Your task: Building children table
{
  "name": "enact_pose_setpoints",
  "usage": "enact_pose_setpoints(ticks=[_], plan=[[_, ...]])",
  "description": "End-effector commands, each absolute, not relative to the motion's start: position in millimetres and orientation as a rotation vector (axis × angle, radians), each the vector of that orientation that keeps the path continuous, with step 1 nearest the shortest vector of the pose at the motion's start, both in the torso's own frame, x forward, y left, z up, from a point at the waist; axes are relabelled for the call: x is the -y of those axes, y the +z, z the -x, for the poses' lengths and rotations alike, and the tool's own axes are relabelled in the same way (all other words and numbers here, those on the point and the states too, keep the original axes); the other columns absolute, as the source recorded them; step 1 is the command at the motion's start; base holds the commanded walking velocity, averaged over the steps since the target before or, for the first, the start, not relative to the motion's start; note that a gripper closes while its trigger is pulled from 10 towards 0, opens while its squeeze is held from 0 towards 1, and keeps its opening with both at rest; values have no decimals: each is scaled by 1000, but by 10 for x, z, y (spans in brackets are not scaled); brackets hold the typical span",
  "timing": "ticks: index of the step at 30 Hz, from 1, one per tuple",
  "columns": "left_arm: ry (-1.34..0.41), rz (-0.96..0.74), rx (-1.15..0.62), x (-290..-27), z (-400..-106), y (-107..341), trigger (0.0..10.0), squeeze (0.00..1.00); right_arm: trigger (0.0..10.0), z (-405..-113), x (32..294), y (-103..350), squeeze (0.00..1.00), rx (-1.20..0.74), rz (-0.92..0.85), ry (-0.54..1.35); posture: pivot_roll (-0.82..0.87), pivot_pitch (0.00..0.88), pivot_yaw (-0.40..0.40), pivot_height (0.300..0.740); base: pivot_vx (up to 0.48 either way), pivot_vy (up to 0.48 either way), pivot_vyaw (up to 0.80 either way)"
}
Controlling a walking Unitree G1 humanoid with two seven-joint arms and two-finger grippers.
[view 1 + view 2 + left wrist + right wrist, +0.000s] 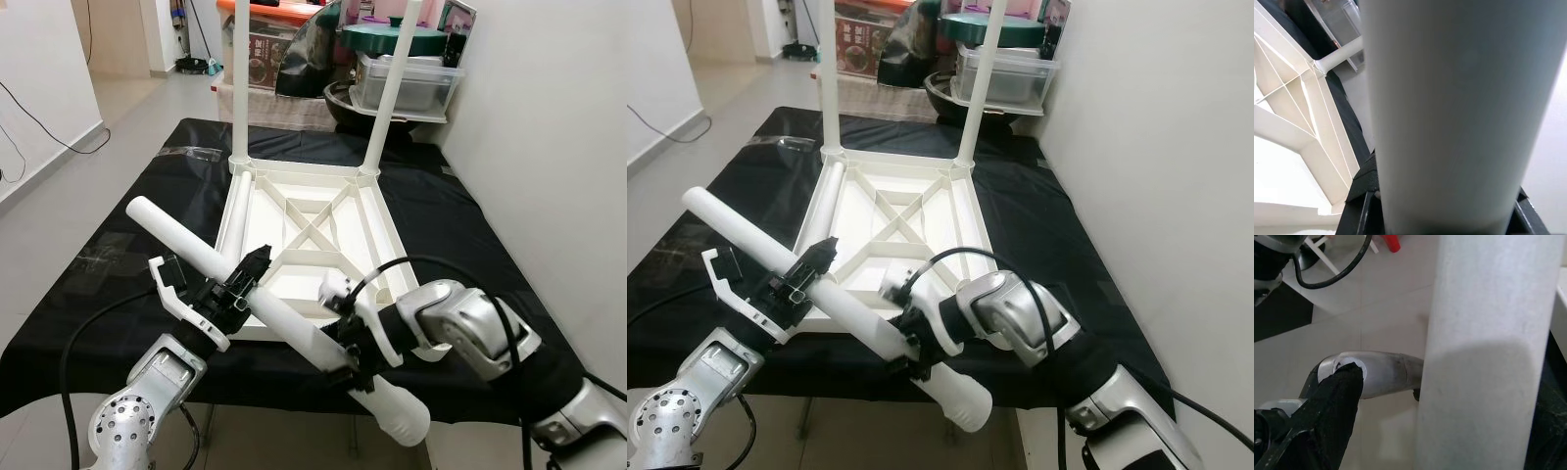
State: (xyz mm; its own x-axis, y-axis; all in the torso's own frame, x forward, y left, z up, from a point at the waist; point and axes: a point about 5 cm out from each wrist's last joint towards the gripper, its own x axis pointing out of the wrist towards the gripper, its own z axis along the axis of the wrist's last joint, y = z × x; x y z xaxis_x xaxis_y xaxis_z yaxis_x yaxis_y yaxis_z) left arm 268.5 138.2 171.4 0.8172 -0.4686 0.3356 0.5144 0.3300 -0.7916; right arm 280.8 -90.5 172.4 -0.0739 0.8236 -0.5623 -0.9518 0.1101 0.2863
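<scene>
While clamped around a white table leg (279, 318), left gripper (242, 279) with black fingers pinching the tube near its middle, pointing toward the overturned tabletop. Farther down the same leg, right gripper (345, 338) open, fingers spread around the tube just above its rounded lower end. Leg held in the air on a slant, upper end up and to the left, lower end down and to the right, past the near edge of the black table cover (470, 245). In the left wrist view, pressed close against the lens as a broad pale column (1459, 112), with ribs of the tabletop (1288, 112) beside it. In the right wrist view, again a wide white column (1484, 352), with a silver arm segment (1376, 372) and pale floor behind.

Beyond the grippers, lying upside down on the black cover, a white children's tabletop (304, 240) with crossed ribs showing. Standing upright from its two far corners, two fitted legs (238, 78), (392, 88). Lying along its left rim, another loose leg (235, 215). Past the far end, a clear storage box (407, 83) and a dark green lid (392, 37) among household clutter. At right, a plain white wall (558, 147).
</scene>
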Motion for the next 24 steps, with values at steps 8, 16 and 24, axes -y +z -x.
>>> enact_pose_setpoints(ticks=[8, 16, 24], plan=[[-690, 1050, 65, -1296, -2712, 1773, 0, 0, 9608, -2740, 824, 1589, 0, -748, 266, 1502, 77, 0, -125, 740, 0, 0, 0], [-702, 1054, 61, -1266, -2720, 1771, 0, 0, 8235, -2783, 779, 1503, 0, -740, 321, 1445, 72, 0, -120, 740, 0, 0, 0], [-716, 1057, 55, -1217, -2733, 1775, 0, 0, 1412, -2851, 717, 1405, 0, -702, 399, 1381, 75, 0, -121, 740, 0, 0, 0]])
